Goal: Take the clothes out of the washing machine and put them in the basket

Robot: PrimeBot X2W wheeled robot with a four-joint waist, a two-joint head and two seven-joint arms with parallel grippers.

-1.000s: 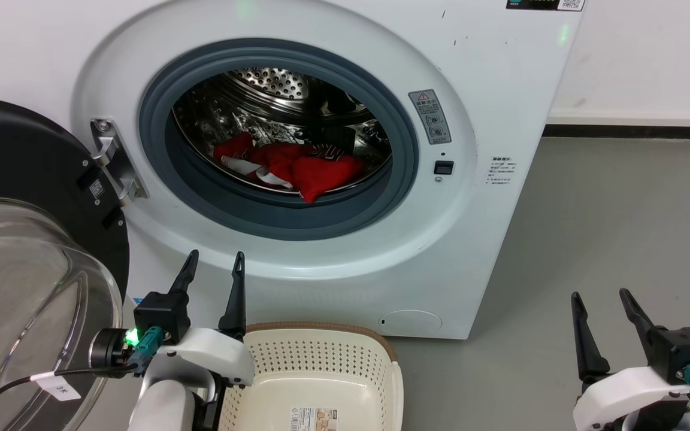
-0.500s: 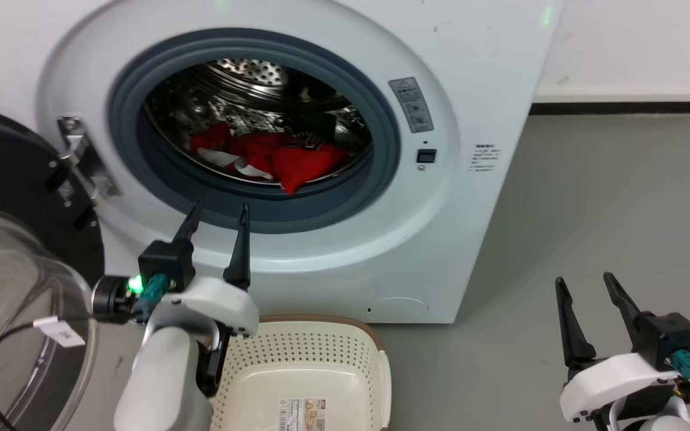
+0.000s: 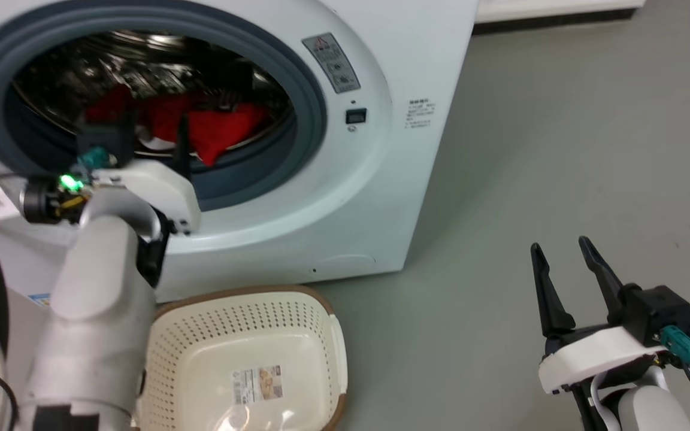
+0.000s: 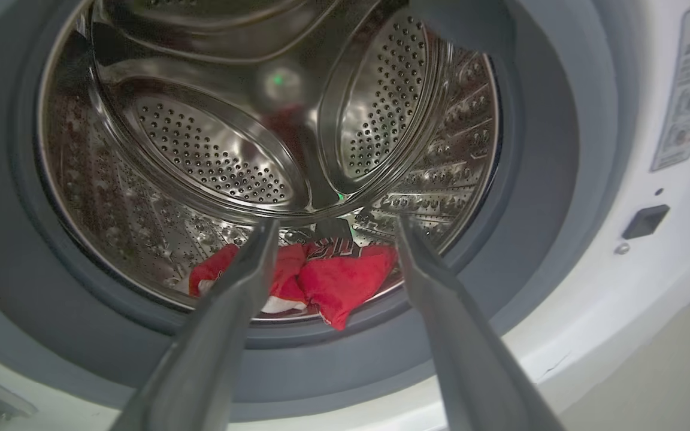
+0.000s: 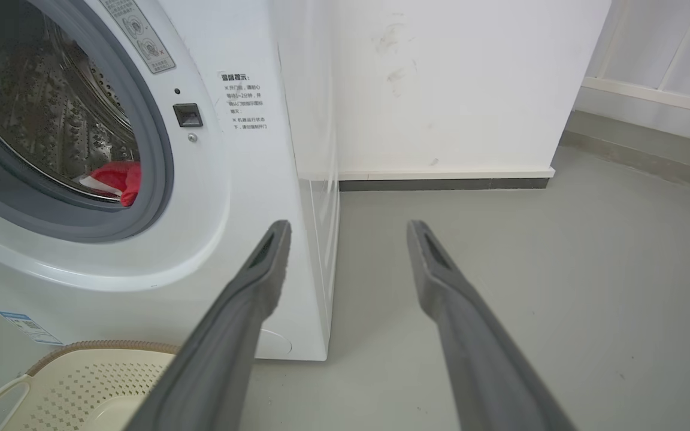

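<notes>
Left gripper (image 4: pixel 338 222): fingers spread wide, holding nothing, at the mouth of the washing machine (image 3: pixel 375 197), short of the clothes (image 4: pixel 339 281). Clothes lie heaped low in the drum (image 4: pixel 213 155). Basket (image 3: pixel 328 326) stands on the floor (image 3: pixel 560 131) near the machine's front. Right gripper (image 3: pixel 560 244): wide, holding nothing, well to the right.

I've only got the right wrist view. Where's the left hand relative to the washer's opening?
Observer: The left hand hovers in front of the open washing machine, pointing into the drum.
Operator: Open or shut?
Observer: Open; its fingers frame the red clothes, gripping nothing.
Operator: Basket loaded?
Observer: No, the basket holds no clothes.
</notes>
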